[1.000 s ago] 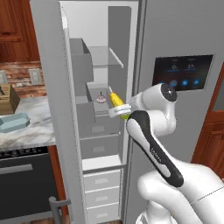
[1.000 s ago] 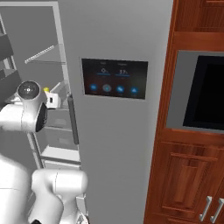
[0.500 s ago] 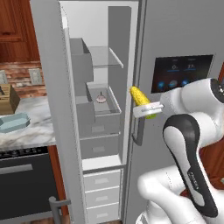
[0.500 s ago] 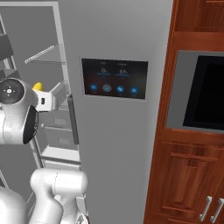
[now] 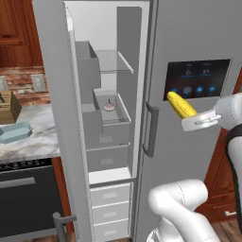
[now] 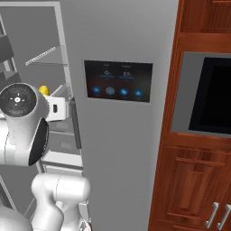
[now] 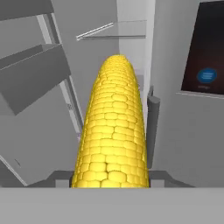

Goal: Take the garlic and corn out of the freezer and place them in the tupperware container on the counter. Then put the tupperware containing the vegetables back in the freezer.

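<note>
Left base view, far left: wooden knife block [image 5: 8,107] on the marble counter [image 5: 40,130], against the brick wall. Just right of the block and nearer the counter's front edge lies the pale blue tupperware container [image 5: 14,133]; nothing visible inside it. Black dishwasher front [image 5: 26,198] below the counter.

Next over, the freezer [image 5: 106,118] stands open, its grey door [image 5: 59,118] swung out toward the counter, bins on the inner face. Inside: a wire-edged shelf up high, a bin at mid height, drawers below. The garlic [image 5: 109,106] sits in that mid-height bin, white bulb, stem up, apart from the arm.

Right of the freezer opening: the closed fridge door with the dark dispenser panel [image 5: 197,79] and a vertical handle [image 5: 151,130].

The corn [image 5: 181,105] is out of the freezer, held in the air in front of the dispenser panel, tilted, its far end pointing up and left. The gripper [image 5: 196,122] has its jaws clamped on the cob's lower end; white arm reaches in from the right edge.

Hand view: corn [image 7: 113,131] runs straight up the middle from between the jaws, freezer shelves to its left, door handle and panel to its right.

Right base view: yellow tip of corn [image 6: 43,90] peeks beside the arm's round joint; dark wall oven [image 6: 212,97] in wood cabinets at far right.
</note>
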{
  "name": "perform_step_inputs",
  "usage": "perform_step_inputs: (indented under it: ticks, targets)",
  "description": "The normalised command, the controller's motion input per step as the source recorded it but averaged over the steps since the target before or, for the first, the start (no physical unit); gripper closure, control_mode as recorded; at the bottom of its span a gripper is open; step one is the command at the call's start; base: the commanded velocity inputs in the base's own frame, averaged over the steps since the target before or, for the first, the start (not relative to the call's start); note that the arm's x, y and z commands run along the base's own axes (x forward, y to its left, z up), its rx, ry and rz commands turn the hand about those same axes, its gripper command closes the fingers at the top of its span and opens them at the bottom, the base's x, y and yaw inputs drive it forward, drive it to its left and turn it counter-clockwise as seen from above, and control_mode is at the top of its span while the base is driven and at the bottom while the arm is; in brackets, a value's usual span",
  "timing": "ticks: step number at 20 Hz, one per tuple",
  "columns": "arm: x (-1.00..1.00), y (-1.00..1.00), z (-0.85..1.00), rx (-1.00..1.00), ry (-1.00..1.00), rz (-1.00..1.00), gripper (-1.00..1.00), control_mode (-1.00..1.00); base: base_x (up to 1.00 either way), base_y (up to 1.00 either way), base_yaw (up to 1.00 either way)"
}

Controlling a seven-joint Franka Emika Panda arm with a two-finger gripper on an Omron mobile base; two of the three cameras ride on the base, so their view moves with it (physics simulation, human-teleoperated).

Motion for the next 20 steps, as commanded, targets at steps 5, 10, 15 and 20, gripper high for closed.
perform_step_inputs:
  ticks: [5, 10, 15, 20]
  targets:
    - [-0.48, -0.53, 0.36, -0.11, 0.0, -0.16, 1.0, -1.0, 0.0, 0.0, 0.0]
    - [-0.18, 0.09, 0.08, -0.06, 0.04, -0.15, 1.0, -1.0, 0.0, 0.0, 0.0]
    - [-0.01, 0.0, 0.0, -0.02, 0.03, -0.04, 1.0, -1.0, 0.0, 0.0, 0.0]
    - [0.0, 0.0, 0.0, 0.0, 0.0, -0.02, 1.0, -1.0, 0.0, 0.0, 0.0]
